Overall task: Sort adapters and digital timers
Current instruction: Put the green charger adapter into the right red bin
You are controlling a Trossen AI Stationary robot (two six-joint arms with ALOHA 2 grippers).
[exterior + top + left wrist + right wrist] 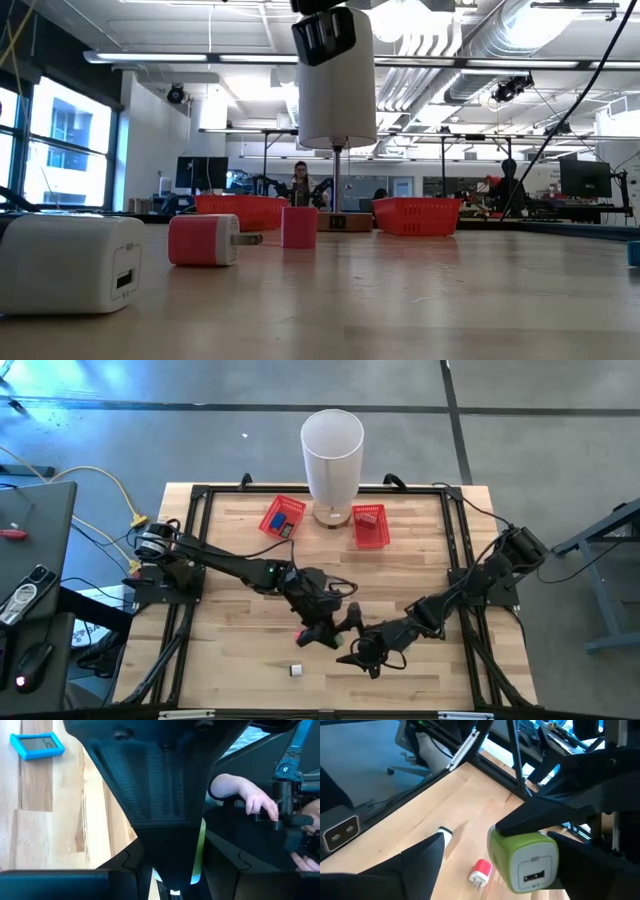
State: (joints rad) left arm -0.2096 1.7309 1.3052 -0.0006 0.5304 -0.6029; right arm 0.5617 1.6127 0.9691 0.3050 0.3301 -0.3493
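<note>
Currently my left gripper (pixel 335 628) pinches a green adapter (pixel 527 861) at lower centre of the high view, while my right gripper (pixel 368 652), fingers spread and empty, sits just beside it. Judged a handover: next I must close the right fingers squarely on the adapter, then carry it to a red basket (pixel 370 526) at upper centre.

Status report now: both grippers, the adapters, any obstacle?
Left gripper shut on green adapter, mid-table. Right gripper open, close beside it. Pink adapter and white adapter loose on table. Nothing in the way.

Both arms are dark, jointed and slim, with black cables along them, and each ends in a matte black claw with ribbed, wedge-shaped fingers (pixel 165 785).
</note>
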